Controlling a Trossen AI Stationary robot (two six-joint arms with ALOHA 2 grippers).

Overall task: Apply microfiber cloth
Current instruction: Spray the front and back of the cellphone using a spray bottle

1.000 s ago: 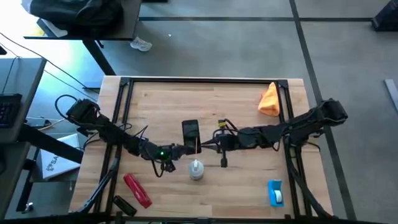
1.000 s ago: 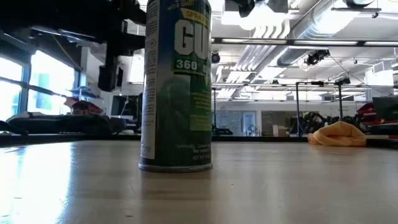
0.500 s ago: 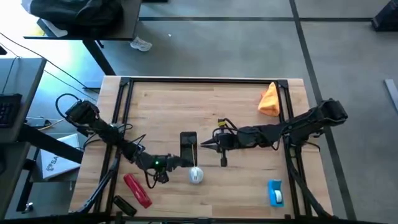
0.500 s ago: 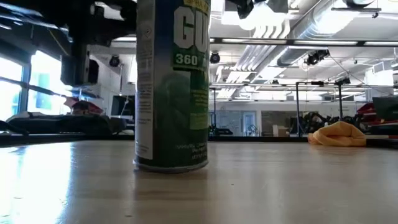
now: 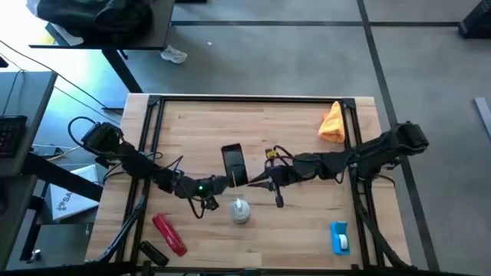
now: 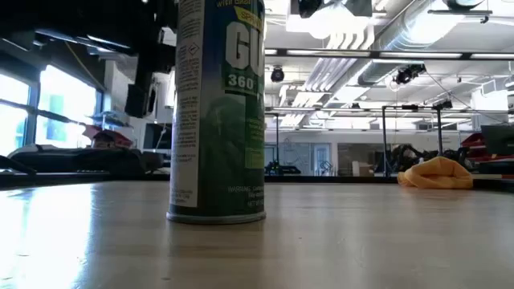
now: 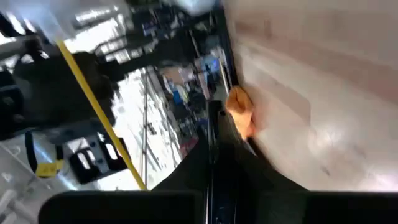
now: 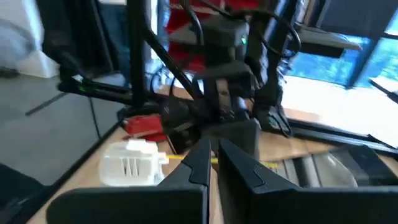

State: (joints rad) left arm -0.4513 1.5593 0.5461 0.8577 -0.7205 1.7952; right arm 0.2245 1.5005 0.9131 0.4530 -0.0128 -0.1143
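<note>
Orange cloth (image 5: 332, 123) lies crumpled at the far right corner of the table (image 5: 284, 130), close to the frame rail. Untouched, nothing near it. From the low camera it shows as a soft heap (image 6: 438, 172) well off to the right, flat on the wood.

Both arms meet at mid-table, well apart from the cloth. Between them: a black phone (image 5: 234, 164), slab-like, held tilted. Left tool (image 5: 228, 181) reaches in from its side and looks to be at the phone's near edge. In its wrist camera the fingers (image 7: 214, 155) sit pressed together, no gap showing. Whether they pinch the phone's edge, cannot say for sure.

Right tool (image 5: 253, 181) points at the same phone from the other side. Its wrist camera shows the two fingers (image 8: 196, 165) nearly touching, only a thin slit between, nothing in them. The left arm fills that view just beyond.

Spray can (image 5: 241, 209) stands upright just in front of the two tools, on the near side; it looms large in the low camera (image 6: 217, 112). Red oblong thing (image 5: 169, 233) near the front left, blue-and-white item (image 5: 340, 236) front right, both idle.

Judgement: wiping has not begun. The cloth has yet to be fetched; one arm, likely the right, must cross to the far corner, take it up, and bring it to the phone.
</note>
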